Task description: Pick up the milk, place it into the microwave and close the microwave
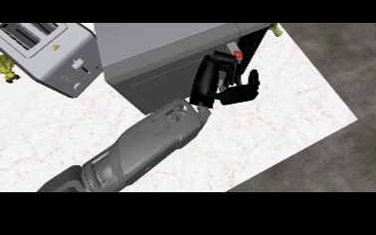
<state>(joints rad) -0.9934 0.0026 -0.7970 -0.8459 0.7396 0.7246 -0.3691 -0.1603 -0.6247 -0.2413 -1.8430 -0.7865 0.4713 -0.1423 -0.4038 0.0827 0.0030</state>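
Apparently the black left hand (234,92) had its fingers (252,82) curled round the mostly hidden, red-capped dark milk carton (238,55) at the grey box microwave (147,55)'s open front; probably light, stiff, slick, best held mid-body.

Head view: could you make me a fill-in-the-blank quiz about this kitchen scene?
1. Left of the microwave stands a ___.
2. The hand at the microwave is ___ in colour.
3. The counter is ___ marble.
Missing words: toaster, black, white.
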